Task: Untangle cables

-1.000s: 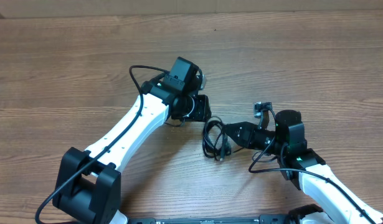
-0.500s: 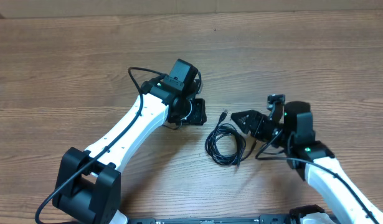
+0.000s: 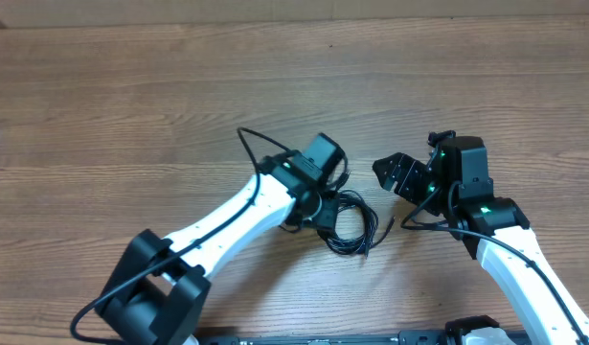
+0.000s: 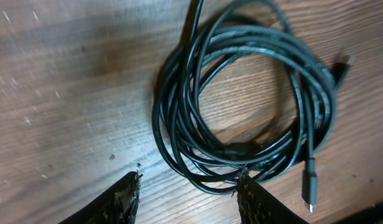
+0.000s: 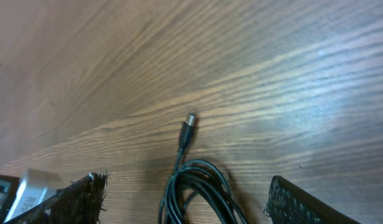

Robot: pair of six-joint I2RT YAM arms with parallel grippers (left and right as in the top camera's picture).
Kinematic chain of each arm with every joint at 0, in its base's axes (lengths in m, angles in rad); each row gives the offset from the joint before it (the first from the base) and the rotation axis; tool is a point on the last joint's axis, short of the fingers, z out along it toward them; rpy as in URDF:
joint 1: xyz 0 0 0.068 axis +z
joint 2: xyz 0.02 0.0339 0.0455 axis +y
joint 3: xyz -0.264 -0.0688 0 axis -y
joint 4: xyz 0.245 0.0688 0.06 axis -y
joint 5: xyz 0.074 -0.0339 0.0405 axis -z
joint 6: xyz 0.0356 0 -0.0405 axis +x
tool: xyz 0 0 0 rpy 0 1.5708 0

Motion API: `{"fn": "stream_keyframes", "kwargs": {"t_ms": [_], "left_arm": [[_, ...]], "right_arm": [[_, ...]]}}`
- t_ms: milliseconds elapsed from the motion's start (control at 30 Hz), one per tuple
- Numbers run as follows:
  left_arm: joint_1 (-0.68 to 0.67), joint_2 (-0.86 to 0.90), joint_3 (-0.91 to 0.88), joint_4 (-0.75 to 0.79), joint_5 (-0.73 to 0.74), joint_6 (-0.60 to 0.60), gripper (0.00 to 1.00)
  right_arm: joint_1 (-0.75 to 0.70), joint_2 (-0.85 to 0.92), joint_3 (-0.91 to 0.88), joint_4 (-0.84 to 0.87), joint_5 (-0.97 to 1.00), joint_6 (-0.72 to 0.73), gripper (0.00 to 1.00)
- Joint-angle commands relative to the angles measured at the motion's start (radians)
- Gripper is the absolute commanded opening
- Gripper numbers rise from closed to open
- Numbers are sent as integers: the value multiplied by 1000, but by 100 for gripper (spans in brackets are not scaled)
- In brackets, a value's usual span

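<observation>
The cables [image 3: 351, 228] lie as one black coil on the wooden table [image 3: 131, 105], just right of centre. In the left wrist view the coil [image 4: 166, 115] is a ring of several loops, with a silver-tipped plug [image 4: 309, 190] at its lower right. My left gripper [image 4: 188, 186] hovers open at the coil's near edge, and its right fingertip [image 4: 247, 193] overlaps the lowest loops. My right gripper [image 3: 395, 174] stands open, off to the upper right of the coil. In the right wrist view it [image 5: 185, 202] straddles the coil's edge [image 5: 200, 186] from above, and a plug [image 5: 189, 121] points away.
The left arm [image 3: 246, 211] reaches in diagonally from the lower left and its wrist covers the coil's left side. The right arm [image 3: 509, 254] comes in from the lower right. Its own thick wire [image 3: 423, 222] loops beside the coil.
My right gripper has let go of the coil, opened wide and drawn back up and to the right. My left arm has swung right, over the coil, and its jaws have widened.
</observation>
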Motion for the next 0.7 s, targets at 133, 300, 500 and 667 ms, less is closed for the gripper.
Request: {"fn": "stream_keyframes", "kwargs": {"t_ms": [133, 300, 500, 667], "left_arm": [[-18, 152, -10, -8, -50, -250, 45], [-18, 202, -10, 2, -54, -246, 18], [10, 190, 10, -15, -195, -230, 4], [121, 127, 100, -66, -197, -100, 4]], "right_arm": [[-3, -6, 25, -48, 26, -9, 83], [-3, -6, 25, -45, 26, -9, 83], [-3, -6, 25, -95, 14, -9, 83], [-3, -6, 24, -180, -62, -9, 82]]}}
